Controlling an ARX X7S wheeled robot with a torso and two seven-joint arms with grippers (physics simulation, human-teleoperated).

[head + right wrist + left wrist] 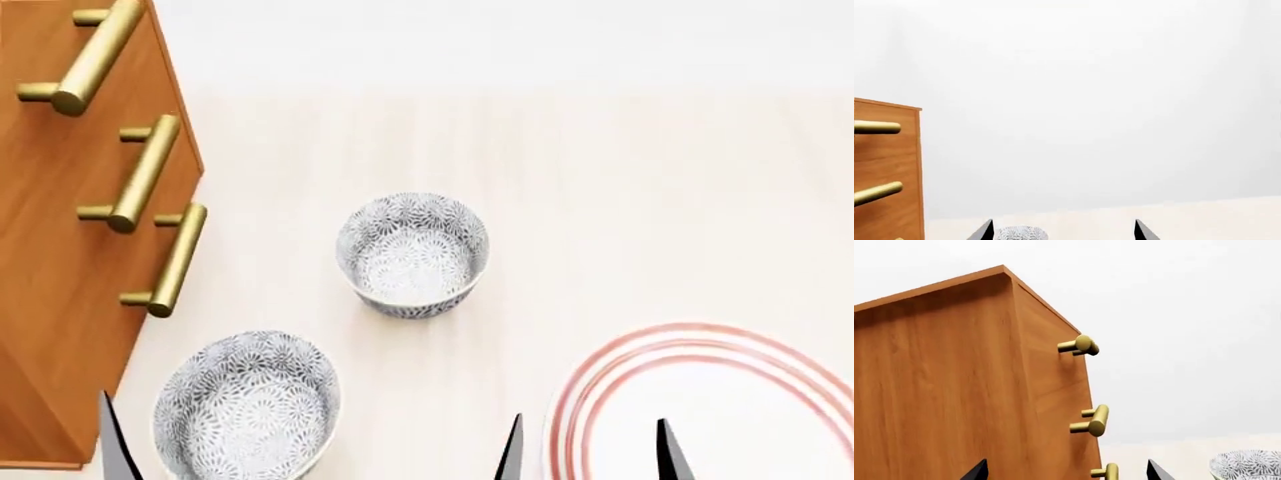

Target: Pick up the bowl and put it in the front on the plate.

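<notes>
Two look-alike grey-and-white floral bowls stand on the pale table. One bowl (pixel 411 255) is near the middle, the other bowl (pixel 247 408) is at the front left. The white plate (pixel 627 360) with red rings lies at the front right, cut by the frame edge. My right gripper (pixel 593 455) hovers open over the plate's left rim, empty. In the right wrist view the right gripper (pixel 1064 231) frames a bowl (pixel 1021 233) far ahead. Only one fingertip (pixel 114 440) of my left gripper shows, left of the front bowl. In the left wrist view the left gripper (pixel 1067 472) is open and faces the cabinet, with a bowl (pixel 1247 465) off to one side.
A wooden cabinet (pixel 54 260) with brass bar handles (pixel 140 175) stands along the left edge of the table, close to the front-left bowl. In the left wrist view the cabinet (pixel 954 380) fills the left half of the picture. A white wall lies behind the table.
</notes>
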